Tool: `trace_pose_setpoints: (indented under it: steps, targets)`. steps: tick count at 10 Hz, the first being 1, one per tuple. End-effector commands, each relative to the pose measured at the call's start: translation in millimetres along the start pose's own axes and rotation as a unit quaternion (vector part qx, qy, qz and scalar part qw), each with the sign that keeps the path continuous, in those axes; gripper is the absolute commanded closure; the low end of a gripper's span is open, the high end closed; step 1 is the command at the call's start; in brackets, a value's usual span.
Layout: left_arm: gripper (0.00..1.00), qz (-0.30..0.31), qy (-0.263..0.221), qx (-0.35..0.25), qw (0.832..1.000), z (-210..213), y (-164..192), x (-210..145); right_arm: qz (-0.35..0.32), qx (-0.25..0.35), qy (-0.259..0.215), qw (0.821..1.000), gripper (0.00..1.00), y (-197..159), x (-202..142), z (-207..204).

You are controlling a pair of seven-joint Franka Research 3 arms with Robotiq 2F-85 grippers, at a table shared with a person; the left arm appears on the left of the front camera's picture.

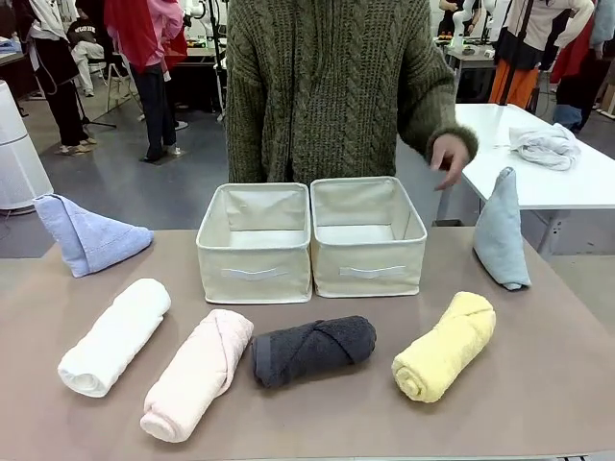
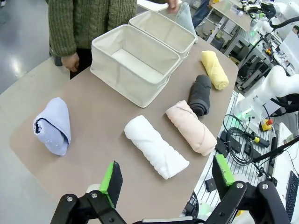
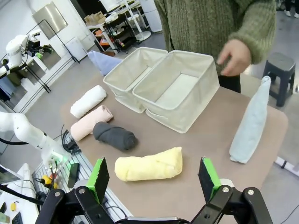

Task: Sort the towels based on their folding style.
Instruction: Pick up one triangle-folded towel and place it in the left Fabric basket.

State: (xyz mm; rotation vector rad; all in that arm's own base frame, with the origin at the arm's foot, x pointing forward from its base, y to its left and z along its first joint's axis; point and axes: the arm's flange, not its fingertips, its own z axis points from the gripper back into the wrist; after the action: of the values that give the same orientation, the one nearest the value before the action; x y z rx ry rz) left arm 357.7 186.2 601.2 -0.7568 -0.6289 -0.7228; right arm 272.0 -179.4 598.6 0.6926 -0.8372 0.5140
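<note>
Left pincer (image 2: 167, 171) and right pincer (image 3: 154, 171) both hang released. Best to grip the white roll (image 1: 113, 336), front-left of the boxes (image 1: 255, 274), across its middle so it keeps its shape.

Four rolls lie on the table (image 1: 543, 403): white roll (image 1: 113, 338) at 8 o'clock, pale pink roll (image 1: 197, 375) at 7, dark grey roll (image 1: 312, 351) at 6, yellow roll (image 1: 445, 347) at 4. Periwinkle cone (image 1: 88, 234) lies tipped at 10; grey-green cone (image 1: 502, 230) stands upright at 2.
</note>
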Motion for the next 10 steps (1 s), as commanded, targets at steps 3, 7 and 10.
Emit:
trace_pose_setpoints:
  steps: [3,7,10]
  targets:
    - [0.00,-0.007,-0.006,-0.005,1.000,1.7,0.3,0.4,0.008,0.008,-0.007,1.000,0.00,-1.3,2.0,0.8]
    - [0.00,-0.007,-0.006,-0.005,1.000,1.7,0.3,0.4,0.008,0.008,-0.007,1.000,0.00,-1.3,2.0,0.8]
    - [0.00,-0.007,-0.006,-0.005,1.000,1.7,0.3,0.4,0.008,0.008,-0.007,1.000,0.00,-1.3,2.0,0.8]
